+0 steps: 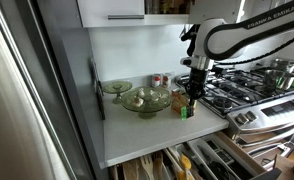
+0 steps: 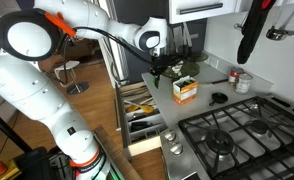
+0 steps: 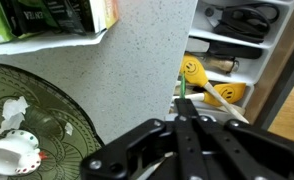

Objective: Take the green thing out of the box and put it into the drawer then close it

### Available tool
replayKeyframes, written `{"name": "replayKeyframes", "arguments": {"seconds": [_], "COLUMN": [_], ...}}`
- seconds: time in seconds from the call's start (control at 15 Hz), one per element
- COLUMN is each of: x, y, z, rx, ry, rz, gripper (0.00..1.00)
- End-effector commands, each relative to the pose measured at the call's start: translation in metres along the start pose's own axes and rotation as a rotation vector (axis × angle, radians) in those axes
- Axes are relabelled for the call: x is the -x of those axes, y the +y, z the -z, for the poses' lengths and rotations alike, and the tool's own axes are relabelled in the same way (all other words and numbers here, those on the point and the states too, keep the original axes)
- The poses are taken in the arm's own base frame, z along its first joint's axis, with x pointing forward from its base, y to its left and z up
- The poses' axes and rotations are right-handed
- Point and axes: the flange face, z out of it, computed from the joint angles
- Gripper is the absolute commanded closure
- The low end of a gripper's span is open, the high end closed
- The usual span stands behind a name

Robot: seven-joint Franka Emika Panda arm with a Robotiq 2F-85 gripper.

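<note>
In the wrist view my gripper [image 3: 185, 100] is shut, and a thin sliver of the green thing [image 3: 183, 88] sticks out between its fingertips. It hangs over the counter's edge, just short of the open drawer [image 3: 249, 60]. The yellow-orange box [image 3: 47, 20] stands behind it on the counter. In both exterior views the gripper [image 1: 192, 100] [image 2: 159, 70] is beside the box [image 2: 185, 90], on the side toward the pulled-out drawer [image 2: 139, 118] [image 1: 202, 160]. The green thing is visible in the first of those views.
A pale green glass bowl [image 3: 37, 120] holding white items sits on the counter by the gripper, with a second bowl [image 1: 117, 88] farther along. A yellow smiley utensil [image 3: 209, 80] and black tools [image 3: 237, 15] lie in the drawer. The stove [image 1: 257, 85] [image 2: 237, 135] borders the counter.
</note>
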Motion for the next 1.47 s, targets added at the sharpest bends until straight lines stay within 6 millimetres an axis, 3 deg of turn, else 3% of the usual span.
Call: {"name": "replayKeyframes", "arguments": {"seconds": [0.0, 0.4, 1.07, 1.13, 1.2, 1.4], "x": [-0.024, -0.043, -0.020, -0.020, -0.020, -0.020], "y": [0.003, 0.007, -0.001, -0.004, -0.006, -0.012], "z": [-0.029, -0.057, -0.081, -0.084, -0.086, -0.090], "rx": [0.058, 0.224, 0.263, 0.257, 0.254, 0.235], "ry": [0.019, -0.041, -0.159, -0.163, -0.164, -0.178], "rz": [-0.097, -0.111, -0.028, -0.015, -0.008, 0.015], "gripper": [1.00, 1.00, 1.00, 0.92, 0.72, 0.51]}}
